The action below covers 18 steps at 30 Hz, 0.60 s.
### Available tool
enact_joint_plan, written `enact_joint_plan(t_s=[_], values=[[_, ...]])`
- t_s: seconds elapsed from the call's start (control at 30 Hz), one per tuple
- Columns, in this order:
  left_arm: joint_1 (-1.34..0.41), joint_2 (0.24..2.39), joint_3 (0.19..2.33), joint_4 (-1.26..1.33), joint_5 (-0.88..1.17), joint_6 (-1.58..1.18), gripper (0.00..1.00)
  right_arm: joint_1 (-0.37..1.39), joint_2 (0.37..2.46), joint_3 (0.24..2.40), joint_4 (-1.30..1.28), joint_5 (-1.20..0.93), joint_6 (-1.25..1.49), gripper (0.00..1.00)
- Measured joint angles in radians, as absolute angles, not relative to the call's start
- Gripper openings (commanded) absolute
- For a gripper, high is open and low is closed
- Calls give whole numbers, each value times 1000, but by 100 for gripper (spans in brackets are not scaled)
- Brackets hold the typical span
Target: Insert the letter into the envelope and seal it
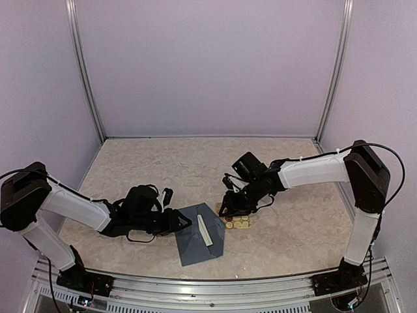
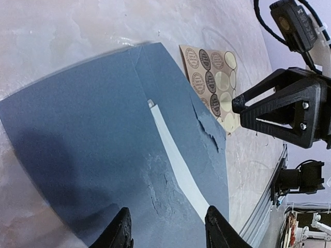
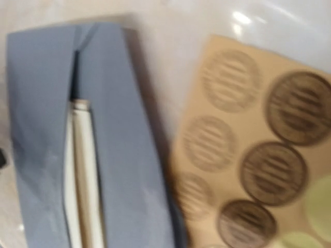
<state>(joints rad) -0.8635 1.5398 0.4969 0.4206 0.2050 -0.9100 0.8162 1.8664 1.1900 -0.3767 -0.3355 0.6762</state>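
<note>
left jaws stand parted over the envelope [image 1: 192, 242], at its left edge, probably steadying it on the counter [image 1: 150, 169]; the letter [image 1: 206, 229] sits inside, one pale edge showing. right jaws, grip unreadable, hover at its 2 o'clock above the sticker sheet [image 1: 240, 223], likely for sealing.

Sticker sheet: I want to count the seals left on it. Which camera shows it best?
Left wrist view: the sticker sheet is sharp, with most rows visible. The right wrist view is closer but blurred and cropped; the top view shows it tiny, beside the envelope.
</note>
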Motion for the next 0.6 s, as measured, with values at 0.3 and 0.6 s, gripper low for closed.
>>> enact_joint_plan(t_s=[0.3, 0.6], values=[[-871, 1628, 500, 456, 219, -908, 41, 816, 1912, 1176, -298, -408, 674, 36], [-878, 1654, 498, 504, 225, -912, 41, 821, 1930, 1169, -288, -456, 669, 36]])
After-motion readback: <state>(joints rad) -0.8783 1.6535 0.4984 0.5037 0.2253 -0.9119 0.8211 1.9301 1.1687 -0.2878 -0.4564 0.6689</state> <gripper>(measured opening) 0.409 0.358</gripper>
